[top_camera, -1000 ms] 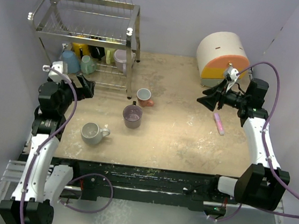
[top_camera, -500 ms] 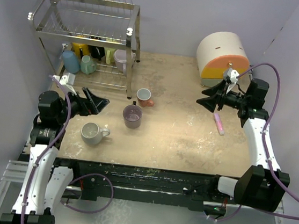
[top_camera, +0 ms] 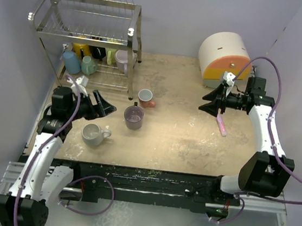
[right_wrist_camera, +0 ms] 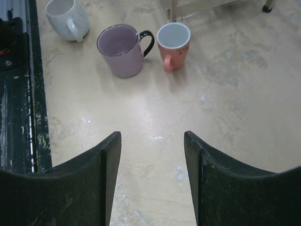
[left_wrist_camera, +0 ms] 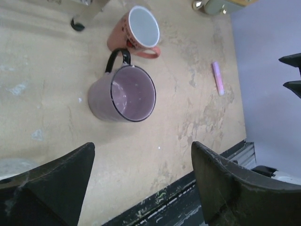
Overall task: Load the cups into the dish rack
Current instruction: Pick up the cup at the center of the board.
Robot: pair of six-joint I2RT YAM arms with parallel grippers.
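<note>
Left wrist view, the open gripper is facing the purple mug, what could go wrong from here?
The purple mug stands right beside the salmon mug, black handle toward it; the wide-open left gripper could knock the salmon one while closing.
The lower tier of the dish rack already looks crowded with cups, so another may bump them.
The pale mug sits close to the left arm and could get swept.

Three loose cups (top_camera: pixel 133 117) — one rack (top_camera: pixel 90 20), one stick (top_camera: pixel 221 124)
</note>
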